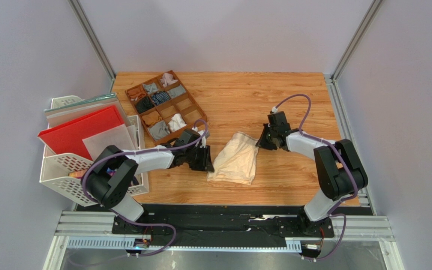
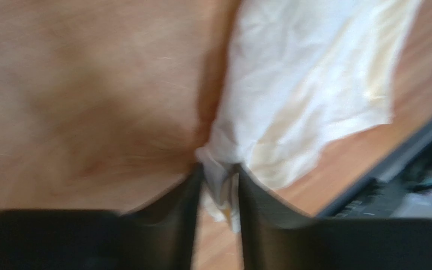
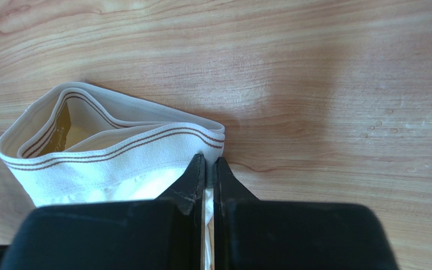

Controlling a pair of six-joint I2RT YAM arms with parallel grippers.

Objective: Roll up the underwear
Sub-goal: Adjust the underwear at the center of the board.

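From above, the underwear (image 1: 236,160), a cream pair, lies crumpled near the middle of the wooden table (image 1: 297,101), between the two arms. The left gripper (image 1: 207,163) sits low at the cloth's near left corner, and the right gripper (image 1: 259,143) is down at its far right corner. Behind the left arm there is a brown tray (image 1: 191,100) of compartments with small rolled garments in it. A white basket (image 1: 60,177) holding a red board (image 1: 77,135) hangs off the table's left edge. Looking along the left wrist, the picture is smeared, but a bunched corner of the underwear (image 2: 308,95) runs down into the left gripper (image 2: 219,188). Its fingers (image 2: 260,225) stand a little apart with that fold filling the gap; I cannot tell whether they are pressing it. From the right wrist it is much clearer. The right gripper (image 3: 208,169) has its fingers (image 3: 232,183) drawn almost together, clamped on a thin white edge of the underwear (image 3: 139,188). That edge lies just below the waistband (image 3: 111,147), which has brown stripes and lies folded on the wood to the left.
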